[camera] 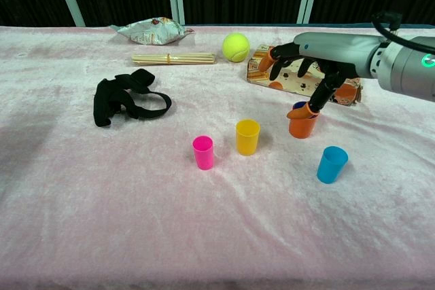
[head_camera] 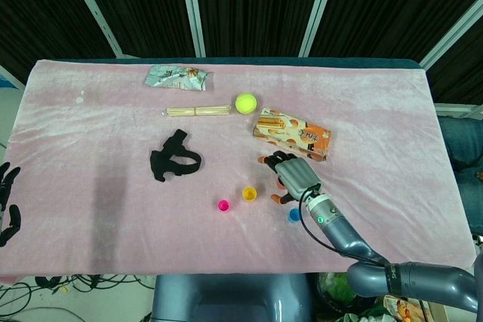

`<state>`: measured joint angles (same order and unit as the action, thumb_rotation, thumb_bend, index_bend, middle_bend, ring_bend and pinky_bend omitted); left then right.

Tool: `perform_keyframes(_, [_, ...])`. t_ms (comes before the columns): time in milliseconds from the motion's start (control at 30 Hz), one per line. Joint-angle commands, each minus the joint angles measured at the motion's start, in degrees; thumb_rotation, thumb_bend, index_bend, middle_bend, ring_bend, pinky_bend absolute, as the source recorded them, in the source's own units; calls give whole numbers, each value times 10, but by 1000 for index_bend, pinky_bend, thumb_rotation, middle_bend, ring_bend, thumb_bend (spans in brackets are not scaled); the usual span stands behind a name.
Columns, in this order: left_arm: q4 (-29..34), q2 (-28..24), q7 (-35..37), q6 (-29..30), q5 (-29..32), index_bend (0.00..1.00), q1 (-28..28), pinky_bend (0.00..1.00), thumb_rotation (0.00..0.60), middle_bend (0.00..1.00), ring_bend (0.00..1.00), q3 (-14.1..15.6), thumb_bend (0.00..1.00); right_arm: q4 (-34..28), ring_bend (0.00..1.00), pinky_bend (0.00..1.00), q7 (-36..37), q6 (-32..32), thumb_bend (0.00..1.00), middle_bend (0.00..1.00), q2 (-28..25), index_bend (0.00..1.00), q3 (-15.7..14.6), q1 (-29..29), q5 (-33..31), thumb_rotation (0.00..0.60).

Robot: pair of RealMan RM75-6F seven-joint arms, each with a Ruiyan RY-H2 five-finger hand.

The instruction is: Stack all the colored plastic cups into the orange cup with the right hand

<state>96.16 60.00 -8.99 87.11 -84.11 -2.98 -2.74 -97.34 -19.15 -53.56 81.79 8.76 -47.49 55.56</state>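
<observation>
The orange cup [camera: 302,127] stands upright right of centre, and the dark blue cup [camera: 299,105] sits deep inside it with only its rim showing. My right hand [camera: 312,56] hovers just above them with fingers spread and holds nothing; one fingertip [camera: 310,108] is at the cup's rim. From the head view the right hand [head_camera: 293,173] covers that stack. A yellow cup [camera: 247,136], a pink cup [camera: 203,152] and a light blue cup [camera: 332,164] stand apart on the cloth. My left hand [head_camera: 7,201] hangs off the table's left edge, its fingers apart.
A snack box [camera: 262,66] lies right behind the right hand. A tennis ball [camera: 235,46], a bundle of wooden sticks [camera: 173,58] and a snack bag [camera: 151,30] lie further back. A black strap [camera: 129,100] lies at the left.
</observation>
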Motion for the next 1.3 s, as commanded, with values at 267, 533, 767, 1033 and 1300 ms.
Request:
perform_keyframes(267, [0,0,0,-1,0,71,0,32,600,11,0,0,699,26,124,208,-23,7,168,245,55,227,-6,-14,-3,600])
perform_keyframes(533, [1,-1,0,-3,2,71,-1,32,600,11,0,0,698,52,125,208,-26,10,178,274,78,275,-6,-17,-9,600])
perform_keyframes(767, [1,-1,-1,-2,5,71,0,32,600,11,0,-2,698,75,125,208,-18,11,191,304,100,332,-7,-16,1,600])
perform_keyframes(1033, [1,-2,-1,-1,8,71,0,32,600,11,0,-3,698,105,127,208,-15,27,227,326,125,339,-2,-24,-3,600])
perform_keyframes(1300, [-1,-3,4,-1,9,70,1,31,600,11,0,-3,698,128,190,208,-13,31,371,416,141,392,4,-26,-6,600])
